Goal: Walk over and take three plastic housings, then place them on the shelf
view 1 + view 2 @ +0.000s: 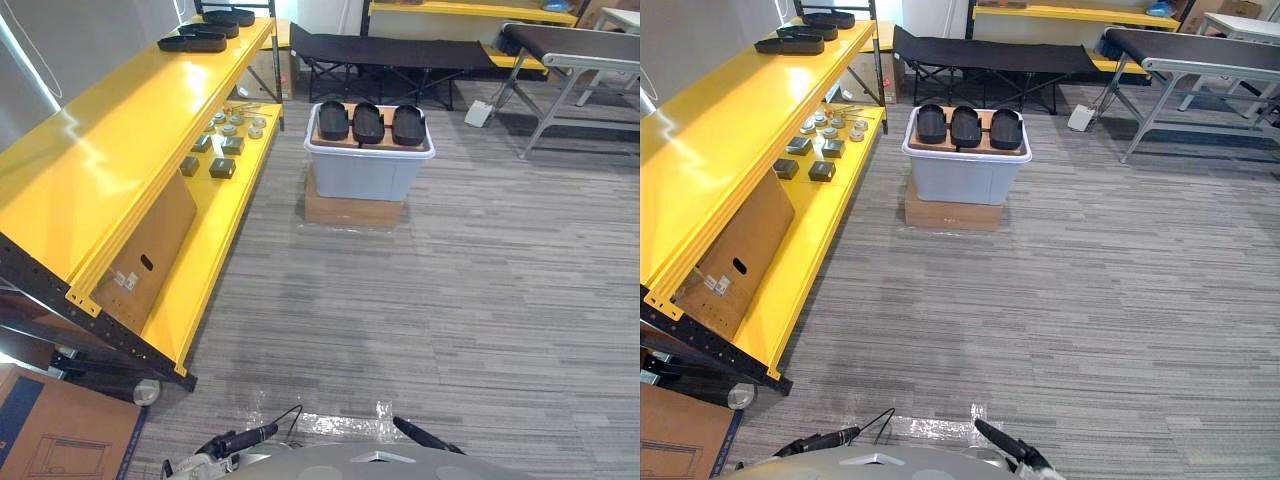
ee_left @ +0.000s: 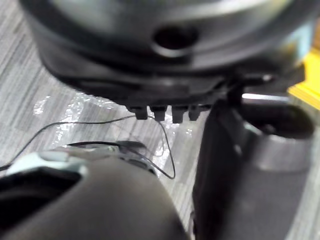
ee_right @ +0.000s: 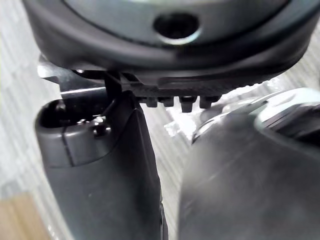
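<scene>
Three black plastic housings lie side by side in a row on a brown cardboard sheet. The sheet covers the top of a pale grey bin, which stands on a flat cardboard box on the floor. Each housing is a long, rounded oval shell with its long side pointing away from the camera. They sit close together but apart. The yellow shelf runs along the left, near the bin, with a broad, glossy top level. At its far end lie three more dark oval housings, one behind the other.
</scene>
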Robot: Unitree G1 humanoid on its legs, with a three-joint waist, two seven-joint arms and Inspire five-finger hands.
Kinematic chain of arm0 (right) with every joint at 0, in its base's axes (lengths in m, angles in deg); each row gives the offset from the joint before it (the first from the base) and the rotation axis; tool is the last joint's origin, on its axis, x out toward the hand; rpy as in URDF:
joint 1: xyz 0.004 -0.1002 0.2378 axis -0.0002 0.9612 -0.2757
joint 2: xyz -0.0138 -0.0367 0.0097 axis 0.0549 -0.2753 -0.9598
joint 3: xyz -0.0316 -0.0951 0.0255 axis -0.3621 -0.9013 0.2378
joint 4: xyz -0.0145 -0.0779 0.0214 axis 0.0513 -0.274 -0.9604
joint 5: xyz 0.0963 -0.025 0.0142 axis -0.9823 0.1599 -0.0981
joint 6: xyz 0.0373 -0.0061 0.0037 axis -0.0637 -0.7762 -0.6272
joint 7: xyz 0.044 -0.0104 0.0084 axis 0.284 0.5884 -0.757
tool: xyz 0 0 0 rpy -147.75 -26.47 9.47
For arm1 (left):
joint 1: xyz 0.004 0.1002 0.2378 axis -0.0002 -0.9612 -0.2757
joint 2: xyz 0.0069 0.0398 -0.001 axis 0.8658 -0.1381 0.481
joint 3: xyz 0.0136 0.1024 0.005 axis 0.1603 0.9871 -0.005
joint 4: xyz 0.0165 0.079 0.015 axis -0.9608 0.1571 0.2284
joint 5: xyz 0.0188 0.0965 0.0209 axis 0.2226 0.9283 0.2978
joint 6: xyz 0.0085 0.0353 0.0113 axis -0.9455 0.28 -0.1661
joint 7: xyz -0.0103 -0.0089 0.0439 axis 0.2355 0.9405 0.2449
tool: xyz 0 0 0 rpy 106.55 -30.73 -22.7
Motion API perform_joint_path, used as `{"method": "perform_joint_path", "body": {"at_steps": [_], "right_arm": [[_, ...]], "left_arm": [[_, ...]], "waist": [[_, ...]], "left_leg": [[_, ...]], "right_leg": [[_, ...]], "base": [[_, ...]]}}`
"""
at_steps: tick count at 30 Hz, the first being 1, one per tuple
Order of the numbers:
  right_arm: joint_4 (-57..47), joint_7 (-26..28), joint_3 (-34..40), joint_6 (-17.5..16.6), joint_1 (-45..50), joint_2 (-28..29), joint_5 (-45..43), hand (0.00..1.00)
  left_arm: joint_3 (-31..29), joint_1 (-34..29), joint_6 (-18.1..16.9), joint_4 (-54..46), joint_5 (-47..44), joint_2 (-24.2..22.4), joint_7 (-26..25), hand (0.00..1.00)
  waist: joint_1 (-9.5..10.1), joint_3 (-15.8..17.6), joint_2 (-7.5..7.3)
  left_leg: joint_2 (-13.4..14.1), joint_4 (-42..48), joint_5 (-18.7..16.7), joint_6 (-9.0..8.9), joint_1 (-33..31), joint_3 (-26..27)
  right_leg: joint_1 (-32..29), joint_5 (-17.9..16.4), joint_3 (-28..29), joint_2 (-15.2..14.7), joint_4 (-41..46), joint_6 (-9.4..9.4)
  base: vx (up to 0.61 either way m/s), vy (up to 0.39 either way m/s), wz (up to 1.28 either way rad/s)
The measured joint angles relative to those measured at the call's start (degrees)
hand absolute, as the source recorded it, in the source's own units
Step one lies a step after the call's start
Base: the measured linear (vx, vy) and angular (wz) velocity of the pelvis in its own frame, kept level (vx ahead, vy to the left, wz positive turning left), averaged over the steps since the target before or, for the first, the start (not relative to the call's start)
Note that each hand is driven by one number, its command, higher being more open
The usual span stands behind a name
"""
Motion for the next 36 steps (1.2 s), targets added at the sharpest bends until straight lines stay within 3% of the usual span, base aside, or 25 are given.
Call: {"method": "perform_joint_path", "body": {"at_steps": [5,10,18,21,28,31,33,35,36], "right_arm": [[-8.9,0.1,-5.2,-3.5,-5.1,0.6,1.7,1.0],[-10.1,0.0,-6.4,-3.7,-6.7,0.6,1.6,1.0],[-9.8,-1.7,-6.8,-3.7,-4.4,1.4,0.3,1.0],[-9.6,-2.6,-6.7,-5.2,-3.6,2.5,-0.8,1.0],[-10.2,-4.0,-6.8,-6.9,-1.1,3.3,1.3,1.0],[-12.1,-5.7,-6.8,-7.0,-1.1,3.3,1.1,1.0],[-14.4,-7.0,-6.8,-8.1,-1.2,3.2,-0.1,1.0],[-14.5,-7.6,-6.9,-8.9,-1.9,3.4,-3.1,1.0],[-14.5,-7.7,-7.1,-8.9,-1.1,3.5,-3.6,1.0]], "left_arm": [[3.1,1.5,-1.0,-9.1,-1.3,-2.0,1.9,1.0],[5.4,2.2,-1.3,-10.6,-6.0,-3.6,2.5,1.0],[5.2,1.6,-3.9,-10.7,-6.1,-4.3,-2.6,1.0],[4.5,1.2,-5.1,-10.7,-5.1,-4.5,-4.7,1.0],[3.3,-3.5,-8.4,-15.4,-2.4,-4.3,-5.0,1.0],[3.5,-4.0,-8.4,-17.6,0.2,-4.2,-4.9,1.0],[5.4,-3.9,-8.5,-21.4,4.6,-3.3,-4.2,1.0],[6.6,-2.8,-8.4,-22.0,7.0,-3.1,-3.7,1.0],[8.1,-2.2,-8.3,-22.0,8.3,-2.3,-3.4,1.0]], "waist": [[-0.02,0.1,0.14],[-0.59,0.1,0.0],[-1.4,0.2,0.16],[-1.45,0.3,0.05],[-1.33,0.5,-0.57],[-1.18,0.6,-0.84],[-1.21,1.9,-2.06],[-1.43,4.0,-2.77],[-1.67,5.2,-2.56]], "left_leg": [[-0.1,0.0,0.5,0.03,-1.0,0.1],[-0.1,0.0,0.5,-0.02,-1.2,0.4],[0.0,0.0,0.3,-0.35,-1.3,0.8],[0.0,0.0,0.3,-0.41,-1.3,0.8],[-0.1,0.0,0.3,-0.38,-1.4,1.4],[-0.4,0.0,0.0,0.27,-3.6,2.2],[-1.4,0.4,-0.5,1.26,-5.5,2.8],[-1.1,3.3,-1.9,2.66,-6.0,3.3],[-0.6,5.7,-3.7,2.81,-5.8,3.2]], "right_leg": [[-0.9,0.9,0.0,0.1,-1.2,0.1],[-0.9,1.5,0.0,0.3,-2.1,-0.03],[-0.7,1.5,0.1,0.2,-2.2,-0.03],[-0.7,1.5,0.1,0.2,-2.1,-0.03],[-1.8,1.5,1.0,0.0,-1.4,0.03],[-7.0,-1.2,1.9,-1.1,4.8,0.32],[-15.5,-3.9,3.0,-4.1,18.0,0.05],[-21.8,-4.0,3.2,-6.1,29.9,0.41],[-22.0,-4.7,3.0,-5.8,30.3,-0.32]], "base": [[-0.05,0.014,0.01],[-0.01,0.009,-0.03],[0.01,0.0,-0.01],[-0.01,0.0,0.0],[-0.06,0.017,-0.05],[-0.04,0.049,-0.13],[-0.01,0.065,-0.18],[0.0,0.069,-0.19],[0.03,0.043,-0.09]]}}
